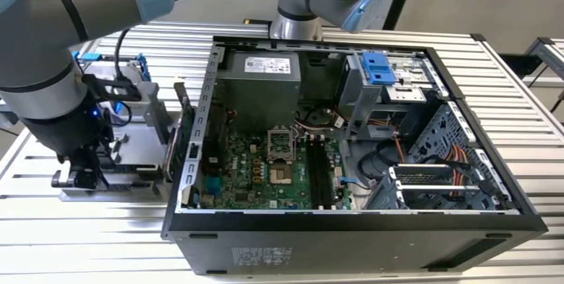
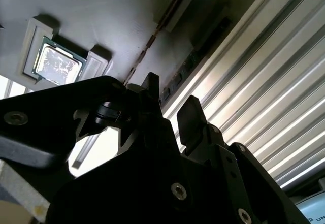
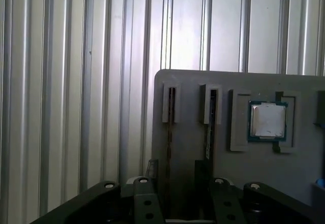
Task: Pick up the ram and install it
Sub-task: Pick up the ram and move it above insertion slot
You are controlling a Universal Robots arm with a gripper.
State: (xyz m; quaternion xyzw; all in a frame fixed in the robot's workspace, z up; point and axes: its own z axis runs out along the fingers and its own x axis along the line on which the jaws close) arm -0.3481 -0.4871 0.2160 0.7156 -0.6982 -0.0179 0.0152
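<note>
Table of ribbed aluminium slats, silver-grey, dark grooves between. Strong light glares off the slats in the second wrist view; flatter, even sheen in the first wrist view. Second slatted table at the exterior view's right edge, standing apart. Plain grey surface beyond; floor or wall unclear.

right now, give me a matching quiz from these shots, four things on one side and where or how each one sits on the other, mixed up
Things:
1. ram
2. processor chip
3. blue latch
4. jaws

Places or states:
a. apart, over the tray
b. on edge in a narrow slot of the grey tray
c. on the drive cage inside the open case
d. flat in a square pocket of the tray

Pairs: 1-b, 2-d, 3-c, 4-a
</note>
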